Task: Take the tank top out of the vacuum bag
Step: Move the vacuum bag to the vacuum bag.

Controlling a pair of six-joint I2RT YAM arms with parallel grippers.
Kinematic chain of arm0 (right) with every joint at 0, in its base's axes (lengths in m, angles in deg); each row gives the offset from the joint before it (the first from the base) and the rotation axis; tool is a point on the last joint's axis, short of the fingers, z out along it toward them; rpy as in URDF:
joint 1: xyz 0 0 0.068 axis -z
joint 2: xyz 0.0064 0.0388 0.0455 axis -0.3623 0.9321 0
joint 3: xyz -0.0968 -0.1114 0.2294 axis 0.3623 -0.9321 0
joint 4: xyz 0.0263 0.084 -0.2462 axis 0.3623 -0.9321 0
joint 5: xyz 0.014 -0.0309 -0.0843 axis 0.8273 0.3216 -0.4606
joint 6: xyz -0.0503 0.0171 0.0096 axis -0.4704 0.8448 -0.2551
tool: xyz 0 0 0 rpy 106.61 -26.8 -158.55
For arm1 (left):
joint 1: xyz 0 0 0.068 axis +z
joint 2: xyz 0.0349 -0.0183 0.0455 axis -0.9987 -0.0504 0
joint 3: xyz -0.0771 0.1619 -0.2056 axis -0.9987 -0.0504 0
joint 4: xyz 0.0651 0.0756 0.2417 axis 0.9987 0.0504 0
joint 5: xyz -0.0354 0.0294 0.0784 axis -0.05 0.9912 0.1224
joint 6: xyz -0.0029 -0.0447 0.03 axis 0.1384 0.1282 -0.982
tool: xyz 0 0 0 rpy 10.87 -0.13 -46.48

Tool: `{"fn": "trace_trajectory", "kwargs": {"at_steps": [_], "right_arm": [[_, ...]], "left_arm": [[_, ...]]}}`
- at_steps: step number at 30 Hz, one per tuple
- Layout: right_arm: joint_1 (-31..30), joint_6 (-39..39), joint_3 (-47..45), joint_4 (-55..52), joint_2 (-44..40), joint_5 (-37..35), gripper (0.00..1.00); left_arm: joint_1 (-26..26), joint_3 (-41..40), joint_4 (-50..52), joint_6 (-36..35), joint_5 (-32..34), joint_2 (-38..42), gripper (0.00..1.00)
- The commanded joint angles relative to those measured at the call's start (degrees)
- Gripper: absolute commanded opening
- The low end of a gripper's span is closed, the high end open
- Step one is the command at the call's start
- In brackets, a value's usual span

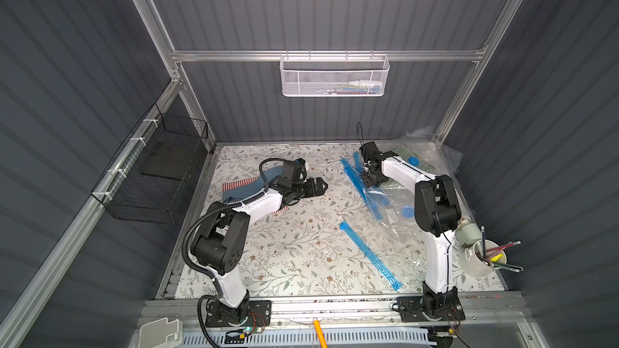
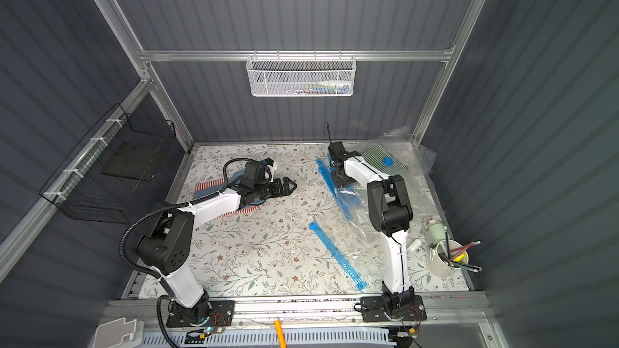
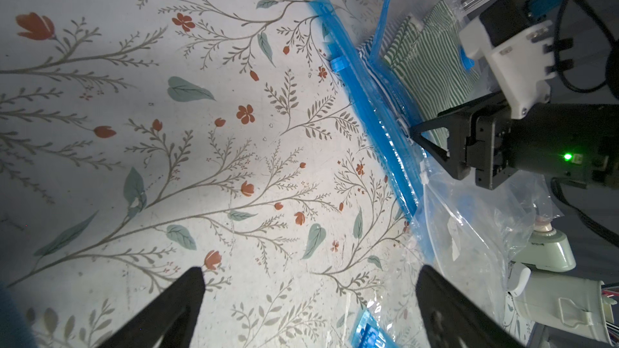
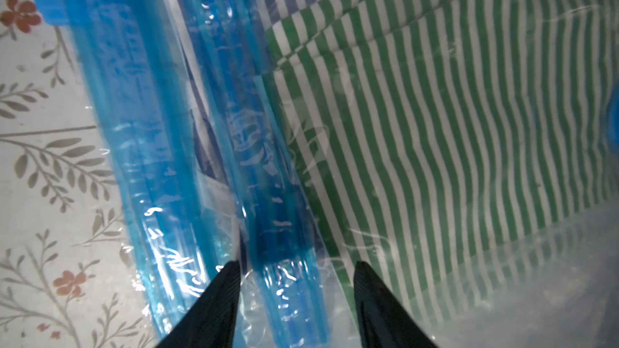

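The tank top (image 4: pixel 435 112), green and white striped, lies folded inside the clear vacuum bag (image 1: pixel 432 148) at the table's far right corner, seen in both top views (image 2: pixel 376 155). The bag's blue zip strip (image 4: pixel 268 195) runs along its edge toward the table's middle. A blue round valve (image 1: pixel 414 161) sits on top. My right gripper (image 4: pixel 297 266) points down at that edge; its jaws stand apart, one on each side of the zip strip, not pinching it. Over bare tabletop left of the bags, my left gripper (image 3: pixel 310 272) is wide open and holds nothing.
Two more clear bags with blue strips (image 1: pixel 368 256) lie in front of the right arm. Red-striped and blue cloths (image 1: pixel 241 184) lie under the left arm. A green-white pump (image 1: pixel 467 230) and a white cup of pencils (image 1: pixel 482 259) stand at the right edge.
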Motion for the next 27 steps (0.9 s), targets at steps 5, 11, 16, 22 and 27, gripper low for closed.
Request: {"fn": "trace_trajectory", "kwargs": {"at_steps": [5,11,16,22,27], "right_arm": [[-0.3,1.9,2.7,-0.6,3.1,-5.9,0.45],[-0.3,3.9,4.4,-0.7,3.8,-7.6,0.29],[-0.2,4.8,3.3,0.5,2.3,-7.2,0.25],[0.0,5.5,2.9,1.0,1.4,-7.8,0.04],[-0.2,5.9,-0.5,4.0,-2.8,-5.7,0.0]], "left_arm": [[-0.2,-0.3,-1.2,1.3,-2.0,-1.7,1.0],[-0.2,-0.7,-1.4,1.8,-2.2,-1.5,1.0],[-0.2,-0.8,-1.3,1.9,-2.6,-1.7,1.0],[-0.2,-0.9,-1.6,2.4,-3.0,-2.0,1.0],[-0.2,-1.3,-1.7,2.2,-3.0,-1.5,1.0]]}}
